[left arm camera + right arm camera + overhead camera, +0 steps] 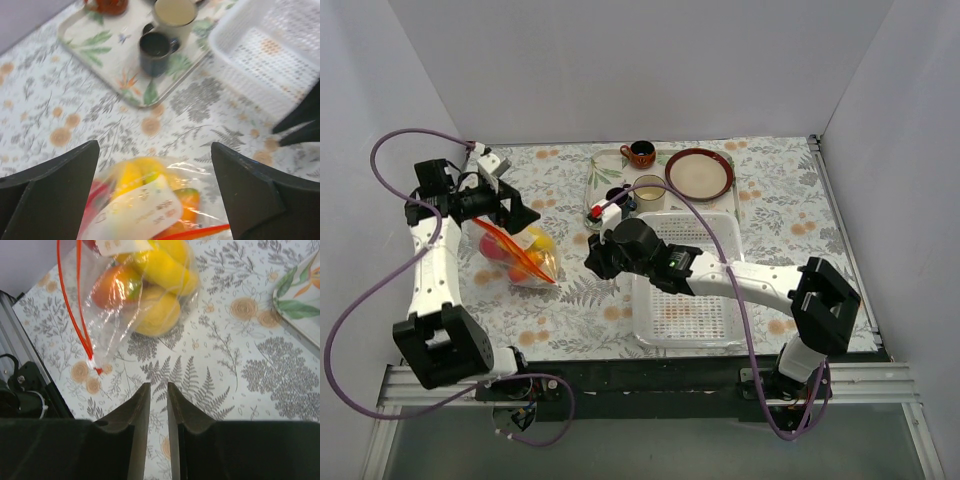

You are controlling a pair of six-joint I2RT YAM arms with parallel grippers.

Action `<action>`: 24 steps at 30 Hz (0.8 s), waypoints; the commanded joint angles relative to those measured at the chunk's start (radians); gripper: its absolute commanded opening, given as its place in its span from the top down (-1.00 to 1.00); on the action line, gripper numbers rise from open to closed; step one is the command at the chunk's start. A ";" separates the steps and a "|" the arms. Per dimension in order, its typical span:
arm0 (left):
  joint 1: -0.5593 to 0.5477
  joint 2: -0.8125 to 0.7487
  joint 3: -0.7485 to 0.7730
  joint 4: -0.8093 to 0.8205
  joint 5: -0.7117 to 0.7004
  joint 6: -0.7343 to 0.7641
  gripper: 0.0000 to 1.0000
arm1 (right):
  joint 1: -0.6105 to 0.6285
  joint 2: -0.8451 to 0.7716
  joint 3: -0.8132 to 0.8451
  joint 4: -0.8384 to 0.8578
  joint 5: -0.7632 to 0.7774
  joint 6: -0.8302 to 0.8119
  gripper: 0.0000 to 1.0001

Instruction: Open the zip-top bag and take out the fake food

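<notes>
The zip-top bag (pixel 520 255) lies on the left of the floral tablecloth, its red-orange zip strip (pixel 515 248) parted. Inside is the fake food: yellow fruit (pixel 162 267), a pink-orange peach (pixel 112 287) and a yellow lemon (pixel 155 315). My left gripper (pixel 512 216) hovers high above the bag, jaws wide open either side of it (pixel 155 145); the bag's white label (pixel 140 210) shows below. My right gripper (pixel 592 258) is right of the bag, well above the cloth. Its jaws (pixel 158 385) are nearly together and hold nothing; the zip strip's end (pixel 95 367) is just ahead on the left.
A white slotted basket (pixel 685 280) stands under my right arm. A floral tray (pixel 603 175) at the back holds a dark cup (pixel 617 195), a cream cup (pixel 648 190) and a brown cup (pixel 640 153). A brown-rimmed plate (pixel 699 172) is on it.
</notes>
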 commanded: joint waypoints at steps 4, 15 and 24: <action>0.089 0.133 0.075 -0.097 -0.248 0.055 -0.96 | 0.000 -0.101 -0.086 0.085 -0.026 -0.011 0.41; 0.087 0.335 0.182 0.016 -0.364 0.032 -0.40 | 0.034 -0.125 -0.172 0.126 -0.159 0.012 0.58; 0.089 0.215 -0.146 -0.290 -0.420 0.372 0.03 | 0.114 -0.053 -0.108 0.103 -0.257 0.021 0.84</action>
